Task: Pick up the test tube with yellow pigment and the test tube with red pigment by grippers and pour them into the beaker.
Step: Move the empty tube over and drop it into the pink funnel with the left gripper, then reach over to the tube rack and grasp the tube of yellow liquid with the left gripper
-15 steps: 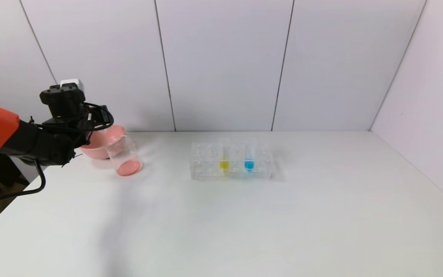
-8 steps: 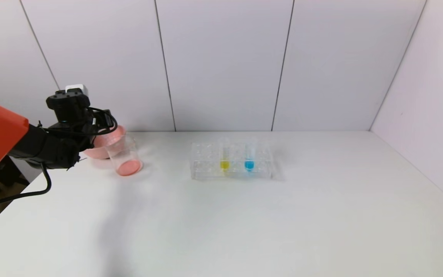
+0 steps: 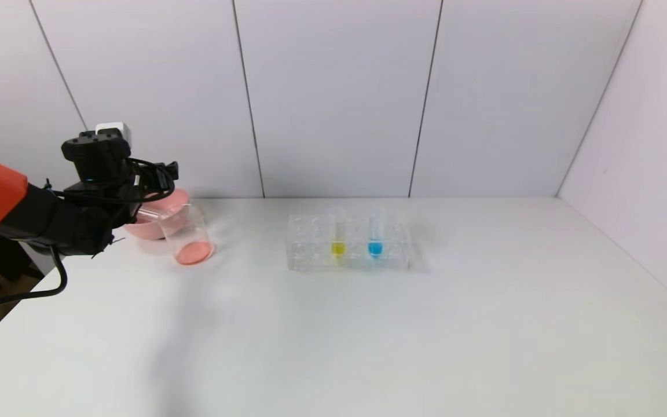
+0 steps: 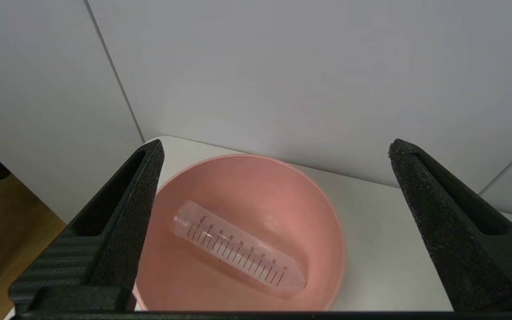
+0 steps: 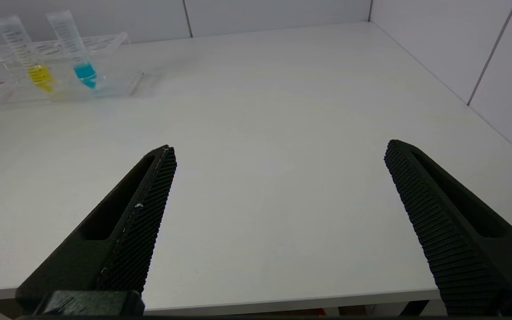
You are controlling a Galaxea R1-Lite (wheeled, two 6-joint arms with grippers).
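Note:
My left gripper (image 4: 277,149) hangs open over the pink bowl (image 4: 327,213), nothing between its fingers. An empty graduated test tube (image 4: 238,249) lies on its side in that bowl. No tube with red pigment in it shows. The beaker (image 3: 187,234) stands just right of the bowl (image 3: 154,223), with red-orange liquid in its bottom. The test tube with yellow pigment (image 3: 338,236) stands upright in a clear rack (image 3: 310,249) at mid table and also shows in the right wrist view (image 5: 38,73). My right gripper (image 5: 280,146) is open over the table's near edge, holding nothing.
A like tube with blue liquid (image 3: 375,236) stands in the rack beside the yellow one. The bowl sits at the table's far left corner, close to the back wall (image 3: 333,98). A side wall (image 3: 646,145) bounds the table on the right.
The left wrist dipped toward the bowl, then rose and drew back a little. Its jaws went from shut to open. The beaker, the rack and its tubes have not moved.

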